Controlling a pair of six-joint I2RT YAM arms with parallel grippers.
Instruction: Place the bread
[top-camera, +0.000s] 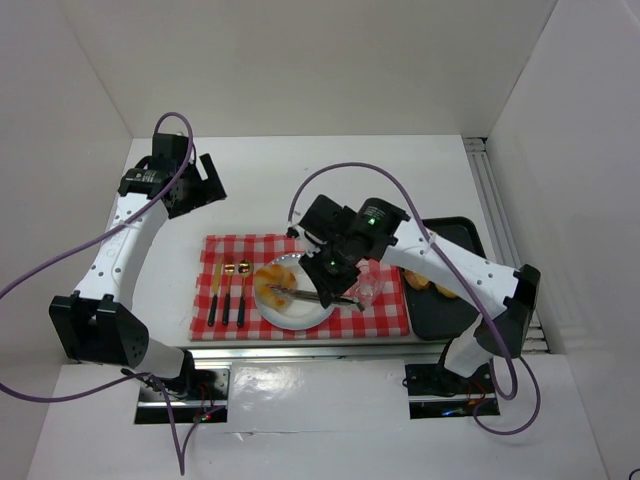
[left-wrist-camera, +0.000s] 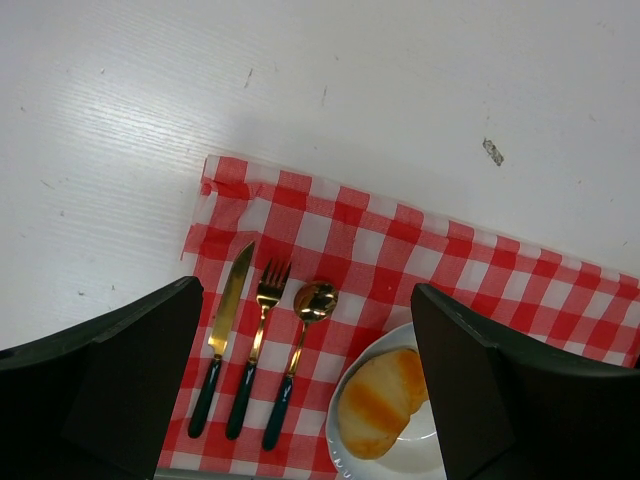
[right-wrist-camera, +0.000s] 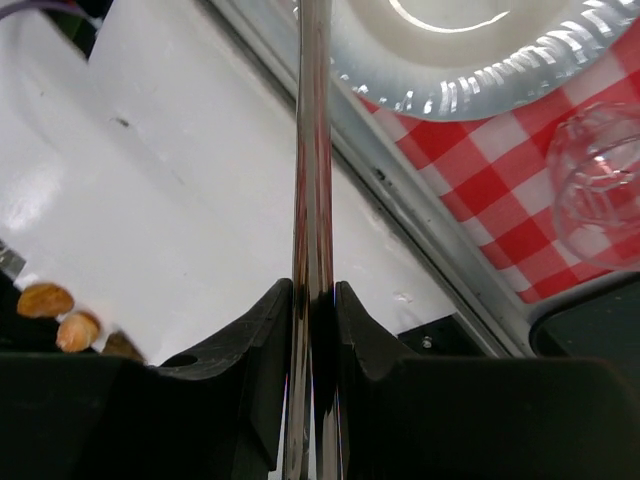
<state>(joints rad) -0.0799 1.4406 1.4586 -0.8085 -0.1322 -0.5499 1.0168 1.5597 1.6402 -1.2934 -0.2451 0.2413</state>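
A puffy bread (top-camera: 271, 277) (left-wrist-camera: 382, 400) roll lies on the left side of a white plate (top-camera: 300, 316) (left-wrist-camera: 425, 458) on the red checked cloth. My right gripper (top-camera: 343, 287) (right-wrist-camera: 312, 300) is shut on a pair of shiny metal tongs (top-camera: 308, 297) (right-wrist-camera: 312, 150) that stretch leftward over the plate. Their tips reach over the bread; I cannot tell whether they touch it. More golden baked pieces (top-camera: 430, 287) sit in the black tray (top-camera: 462, 232) on the right. My left gripper (top-camera: 207, 180) (left-wrist-camera: 305, 300) is open and empty, high over the table's far left.
A gold knife (top-camera: 213, 294) (left-wrist-camera: 228, 318), fork (top-camera: 227, 294) (left-wrist-camera: 262, 330) and spoon (top-camera: 241, 290) (left-wrist-camera: 305, 330) with dark handles lie left of the plate. A clear glass (top-camera: 366, 289) (right-wrist-camera: 600, 185) stands on the cloth (top-camera: 380, 318) right of the plate. White walls enclose the table.
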